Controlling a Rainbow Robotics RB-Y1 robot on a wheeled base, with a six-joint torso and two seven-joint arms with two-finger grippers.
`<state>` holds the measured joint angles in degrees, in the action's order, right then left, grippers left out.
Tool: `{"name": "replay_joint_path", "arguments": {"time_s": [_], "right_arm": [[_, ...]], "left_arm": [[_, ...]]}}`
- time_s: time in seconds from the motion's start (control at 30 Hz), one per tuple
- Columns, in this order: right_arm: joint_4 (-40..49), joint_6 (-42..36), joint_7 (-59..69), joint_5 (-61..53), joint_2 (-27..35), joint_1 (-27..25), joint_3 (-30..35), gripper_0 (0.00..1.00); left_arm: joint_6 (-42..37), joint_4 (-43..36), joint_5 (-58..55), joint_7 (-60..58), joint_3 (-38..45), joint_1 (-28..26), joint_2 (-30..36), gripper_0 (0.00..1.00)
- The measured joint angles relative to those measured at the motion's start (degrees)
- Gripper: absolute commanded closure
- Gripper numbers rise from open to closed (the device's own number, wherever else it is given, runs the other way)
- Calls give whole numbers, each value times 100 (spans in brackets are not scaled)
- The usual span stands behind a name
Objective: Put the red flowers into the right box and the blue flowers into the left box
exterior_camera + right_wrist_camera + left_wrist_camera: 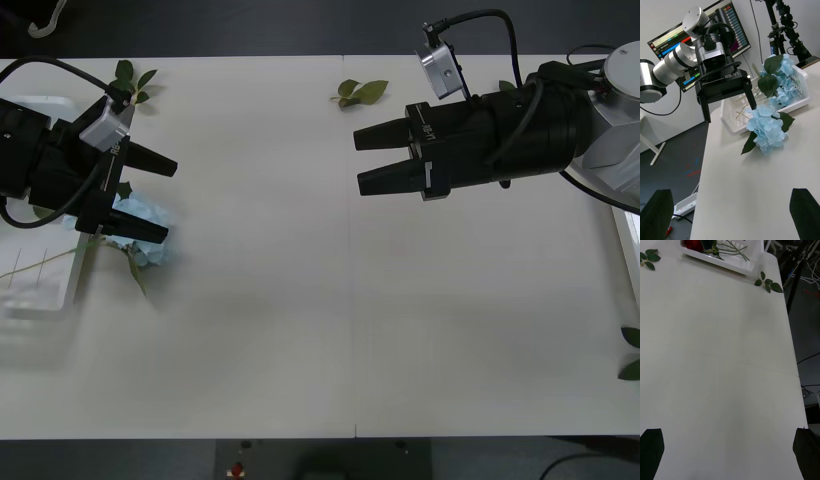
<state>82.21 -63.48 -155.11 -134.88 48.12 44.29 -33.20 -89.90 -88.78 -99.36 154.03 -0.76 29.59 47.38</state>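
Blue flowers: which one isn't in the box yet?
The blue flower lying on the table beside the left box, near the left hand. The other blue flower rests inside that box.

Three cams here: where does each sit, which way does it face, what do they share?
Front: above the arms, looking down at the table; left tool and right tool both open.
Right wrist: looks across the table at the left tool, blue flowers and left box.
Left wrist: looks across at the right box holding red flowers.
Shared: front and right wrist both show the blue flowers.
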Motion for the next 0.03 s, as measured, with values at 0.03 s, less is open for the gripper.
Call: {"name": "replay_joint_path", "arguments": {"time_s": [0.03], "right_arm": [[0, 0, 0, 0, 0, 0, 0, 9]], "left_arm": [[0, 0, 0, 0, 0, 0, 0, 0]]}}
